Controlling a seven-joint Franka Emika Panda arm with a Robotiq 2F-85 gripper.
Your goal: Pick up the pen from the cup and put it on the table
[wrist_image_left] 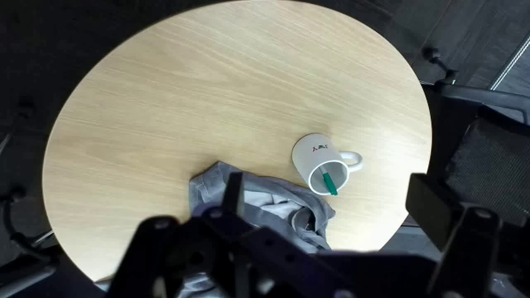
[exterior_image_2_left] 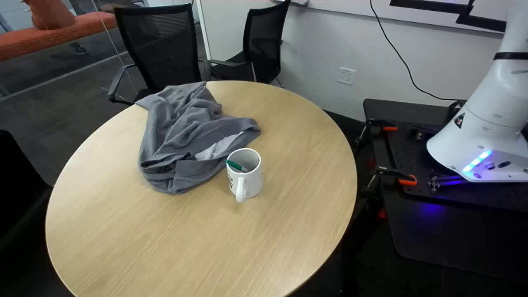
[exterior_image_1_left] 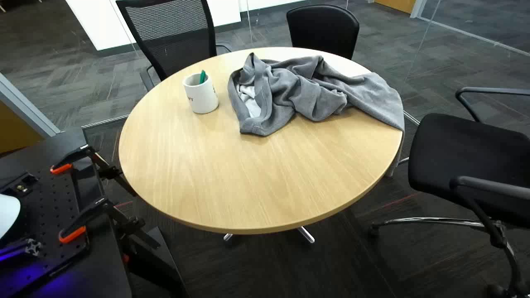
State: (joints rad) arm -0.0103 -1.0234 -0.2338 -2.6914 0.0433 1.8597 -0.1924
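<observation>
Two orange-padded clamps (exterior_image_1_left: pixel 73 234) hold to the dark bench (exterior_image_1_left: pixel 105 265) at far left in an exterior view. Next along, on the round worktop (exterior_image_1_left: pixel 248 178), the white cup (exterior_image_1_left: pixel 201 97) stands upright with the green-capped pen (exterior_image_1_left: pixel 202 77) leaning inside, cap poking just over the rim. Right of it a grey garment (exterior_image_1_left: pixel 298 89) lies heaped, near the cup but apart, and past that is an office chair (exterior_image_1_left: pixel 468 165).

In the wrist view the pincer (wrist_image_left: pixel 330 198) has its fingers well apart, holding nothing. With so little cap showing, I'd worry that an approach off line could knock the rim and tip the cup, or take the cup's wall instead of the pen. A low, careless pass might snag the garment.

The pen's lower end is hidden in the cup. Neither exterior view shows the pincer; the arm (exterior_image_2_left: pixel 482 123) is cut off above its lower part, but the pincer is well above the worktop. The cup's lettering is too small to read.
</observation>
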